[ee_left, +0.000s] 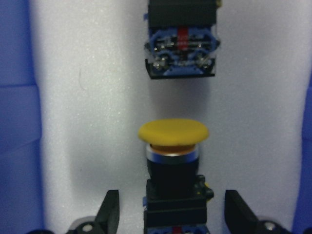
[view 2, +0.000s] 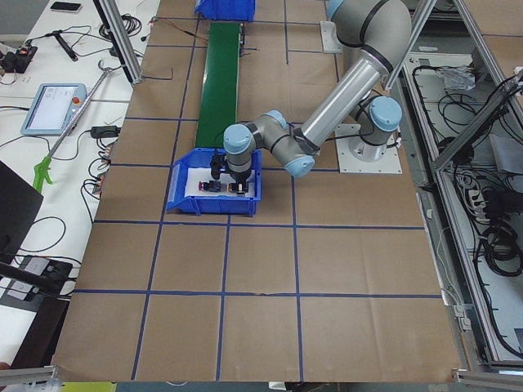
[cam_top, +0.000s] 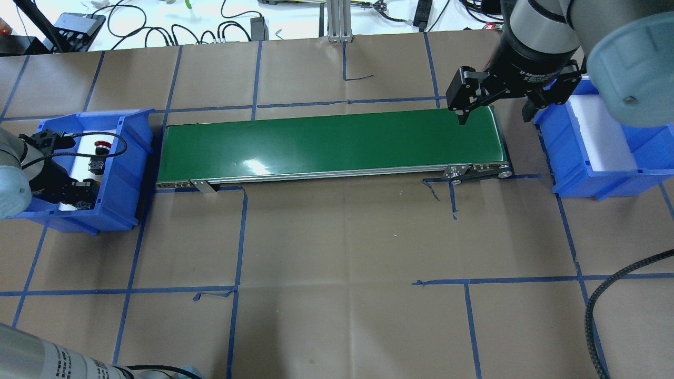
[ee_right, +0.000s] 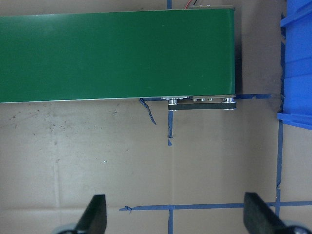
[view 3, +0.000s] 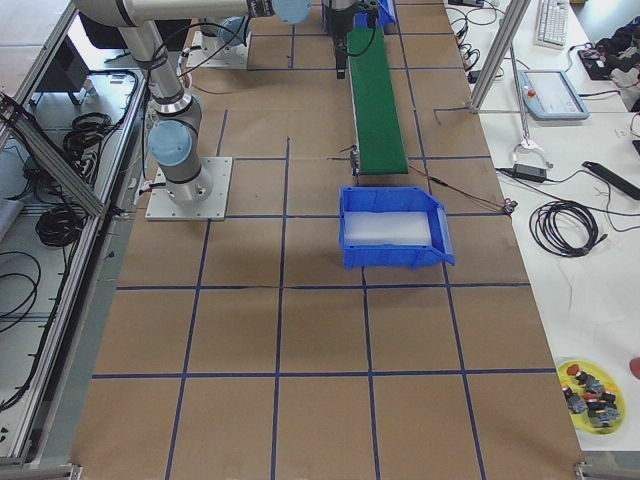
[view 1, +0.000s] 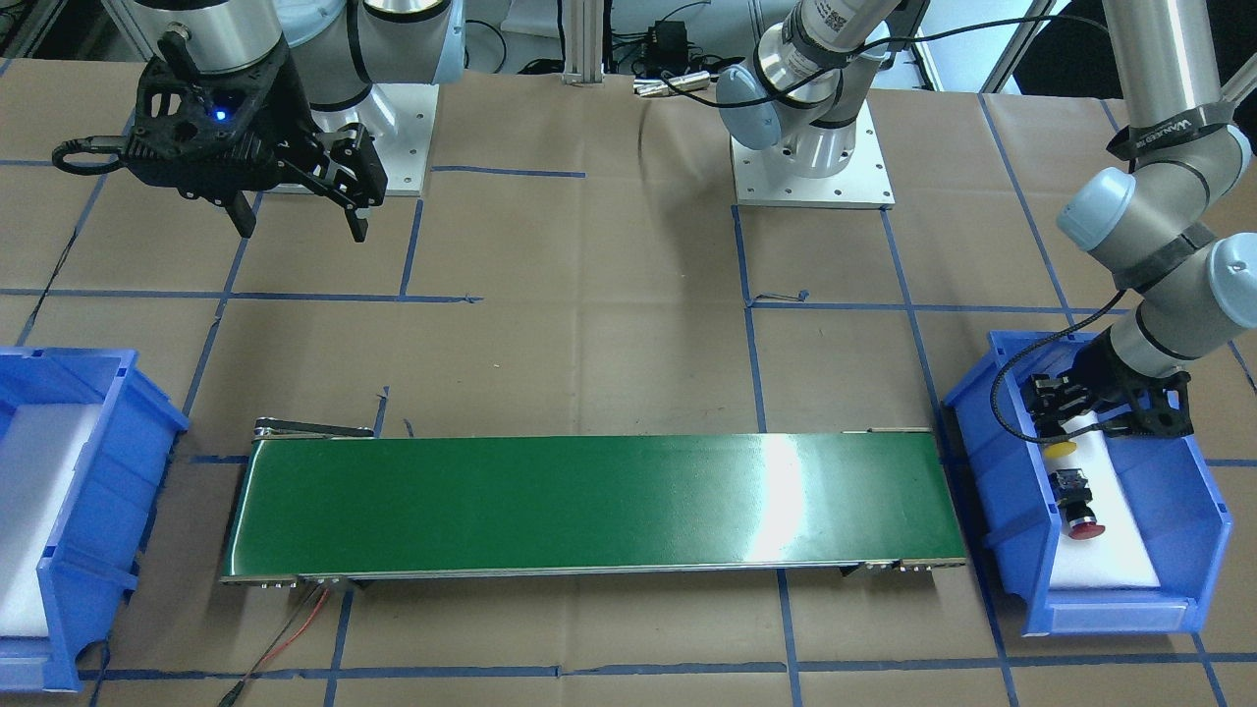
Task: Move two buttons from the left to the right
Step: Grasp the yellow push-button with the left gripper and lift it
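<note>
The yellow button (ee_left: 174,134) lies on its side on the white pad of the left blue bin (view 1: 982,462), cap pointing away from my wrist. My left gripper (ee_left: 173,214) is open and low in that bin, one finger on each side of the button's black body, with a small gap on both sides. The red button (view 1: 1078,506) lies just beyond it on the same pad, showing its grey-black body (ee_left: 181,44) in the left wrist view. My right gripper (view 1: 300,231) hangs open and empty above the table, near the belt's right end (cam_top: 495,118).
A green conveyor belt (view 1: 589,501) runs between the two bins. The right blue bin (cam_top: 579,173) holds only a white pad. Blue tape lines cross the brown paper table. A black cable loops from my left wrist over the bin wall (cam_top: 121,173).
</note>
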